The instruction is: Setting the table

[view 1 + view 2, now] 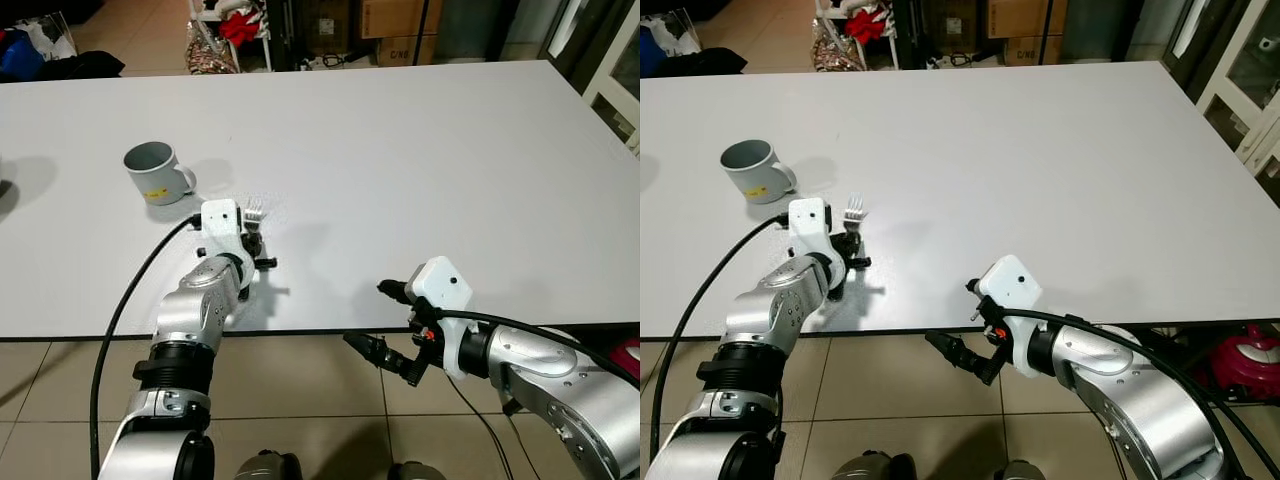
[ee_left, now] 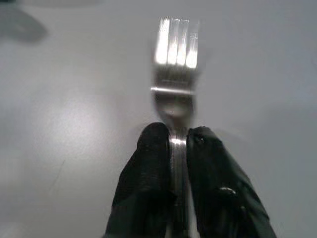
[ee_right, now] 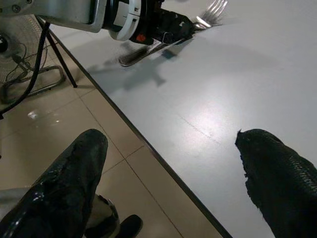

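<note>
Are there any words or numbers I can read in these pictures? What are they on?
Mug on the table: a small yellowish label, too small to read.
Cardboard box on the floor behind the table: dark printed letters, too blurred to read for sure.
Fork held by the left gripper: no words or marks on it.
Nothing else has writing on it.

Our left arm reaches forward over the near edge of the surface [image 1: 420, 170], its left gripper [image 1: 250, 238] clamped on a fork [image 2: 176, 64] with both fingers [image 2: 148, 168] pressed together. Our right arm bends across in front, its right gripper [image 1: 392, 325] spread wide at the surface's edge, pointing left.
</note>
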Available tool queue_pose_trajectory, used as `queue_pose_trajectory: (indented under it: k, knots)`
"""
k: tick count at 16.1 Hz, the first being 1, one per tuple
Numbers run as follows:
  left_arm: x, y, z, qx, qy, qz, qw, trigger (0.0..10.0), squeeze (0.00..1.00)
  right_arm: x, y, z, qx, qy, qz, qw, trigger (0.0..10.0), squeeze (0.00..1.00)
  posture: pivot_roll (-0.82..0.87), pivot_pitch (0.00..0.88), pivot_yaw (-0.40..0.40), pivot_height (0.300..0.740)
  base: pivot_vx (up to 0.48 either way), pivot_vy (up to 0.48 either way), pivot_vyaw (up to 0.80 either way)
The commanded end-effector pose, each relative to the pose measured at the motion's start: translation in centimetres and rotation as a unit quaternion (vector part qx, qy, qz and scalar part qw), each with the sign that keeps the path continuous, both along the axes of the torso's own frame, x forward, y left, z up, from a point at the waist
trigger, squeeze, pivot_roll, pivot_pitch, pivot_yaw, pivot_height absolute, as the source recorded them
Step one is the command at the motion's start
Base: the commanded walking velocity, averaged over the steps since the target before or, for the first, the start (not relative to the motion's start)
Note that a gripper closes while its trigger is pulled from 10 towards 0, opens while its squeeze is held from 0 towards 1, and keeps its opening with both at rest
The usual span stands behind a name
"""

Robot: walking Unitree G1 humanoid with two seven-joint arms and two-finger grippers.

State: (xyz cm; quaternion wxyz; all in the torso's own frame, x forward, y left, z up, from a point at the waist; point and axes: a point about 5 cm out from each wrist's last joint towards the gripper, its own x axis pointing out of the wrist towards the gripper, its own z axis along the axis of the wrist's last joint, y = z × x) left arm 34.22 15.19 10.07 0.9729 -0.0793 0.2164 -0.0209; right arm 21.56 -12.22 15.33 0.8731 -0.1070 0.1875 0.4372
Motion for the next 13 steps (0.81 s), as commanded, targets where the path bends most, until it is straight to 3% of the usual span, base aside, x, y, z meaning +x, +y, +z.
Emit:
queue_pose_trajectory:
  k: [1,5,6,7,8,9,11,12,13]
  knots:
    - [-0.3,0.8,-1.0,0.016,0.027,0.014,0.999,10.0,1.00,-0.1,0.2,0.4,0.003,-0.006,0.012,1.000,10.0,0.00,-0.11,0.099,0.094,0.740,0.000,0.000,0.00]
    - [-0.2,1.6,0.4,0.034,-0.003,0.001,0.999,10.0,1.00,0.4,0.2,0.7,0.009,-0.016,0.006,1.000,10.0,0.00,-0.10,0.068,0.091,0.740,0.000,0.000,0.00]
    - [-0.5,2.1,1.6,0.035,-0.031,0.007,0.999,10.0,0.71,0.7,0.1,1.2,0.021,-0.025,-0.005,0.999,10.0,0.00,-0.11,0.063,0.094,0.740,0.000,0.000,0.00]
    - [-0.9,2.7,2.8,0.035,-0.059,0.011,0.998,10.0,0.28,0.9,0.0,1.6,0.032,-0.036,-0.019,0.999,10.0,0.00,-0.11,0.061,0.095,0.740,0.000,0.000,0.00]
    - [-1.4,3.2,4.0,0.047,-0.094,0.013,0.994,10.0,0.00,1.1,-0.2,1.9,0.051,-0.047,-0.044,0.997,10.0,0.00,-0.11,0.056,0.095,0.740,0.000,0.000,0.00]
    - [-3.6,3.9,7.4,0.072,-0.181,0.014,0.981,10.0,0.00,2.5,-1.4,2.3,0.086,-0.079,-0.163,0.980,10.0,0.00,-0.11,0.050,0.086,0.740,0.000,0.000,0.00]
    - [-6.2,3.8,8.1,0.097,-0.197,0.010,0.976,10.0,0.00,3.0,-2.1,1.9,0.115,-0.080,-0.250,0.958,10.0,0.00,-0.10,0.039,0.075,0.740,0.000,0.000,0.00]
    - [-8.0,3.6,7.9,0.134,-0.203,0.001,0.970,10.0,0.00,3.1,-2.4,1.1,0.111,-0.077,-0.288,0.948,10.0,0.00,-0.10,0.031,0.070,0.740,0.000,0.000,0.00]
    - [-9.8,3.1,7.4,0.156,-0.196,-0.007,0.968,10.0,0.00,3.1,-2.5,0.4,0.090,-0.080,-0.297,0.947,10.0,0.00,-0.09,0.023,0.067,0.740,0.000,0.000,0.00]
